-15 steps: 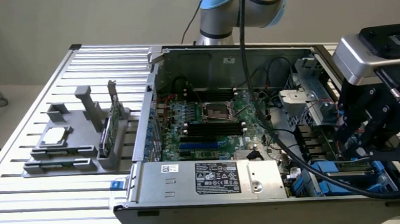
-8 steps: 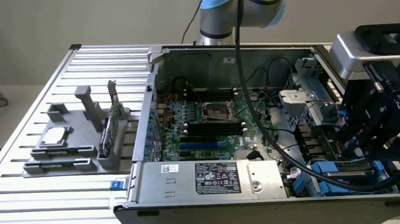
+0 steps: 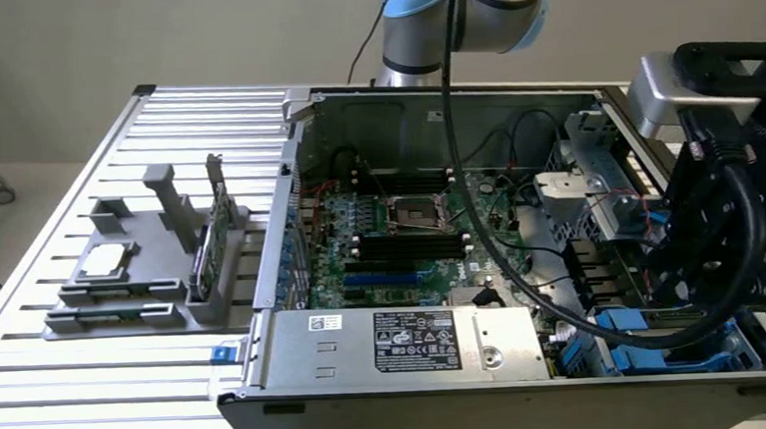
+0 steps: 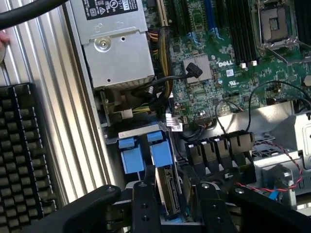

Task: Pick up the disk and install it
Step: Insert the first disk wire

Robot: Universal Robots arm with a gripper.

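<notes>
Nothing is held between my black fingers (image 4: 145, 204); the silver-grey and the strip of blue showing there belong to the drive bay below. My gripper (image 4: 171, 190) is part open and empty, just over the drive bay with blue latches (image 4: 143, 153) at the case's corner. In the exterior view the arm's black wrist assembly (image 3: 731, 216) hangs low over the blue drive bay (image 3: 640, 344) at the exterior view's right.
The open computer case (image 3: 299, 111) lies on a ribbed aluminium table (image 3: 90, 387). A silver power supply (image 3: 403, 341) sits beside the bay and the motherboard (image 3: 398, 233) lies behind. A grey fixture (image 3: 138, 296) stands at the exterior view's left. Black cables (image 3: 489, 238) cross the case.
</notes>
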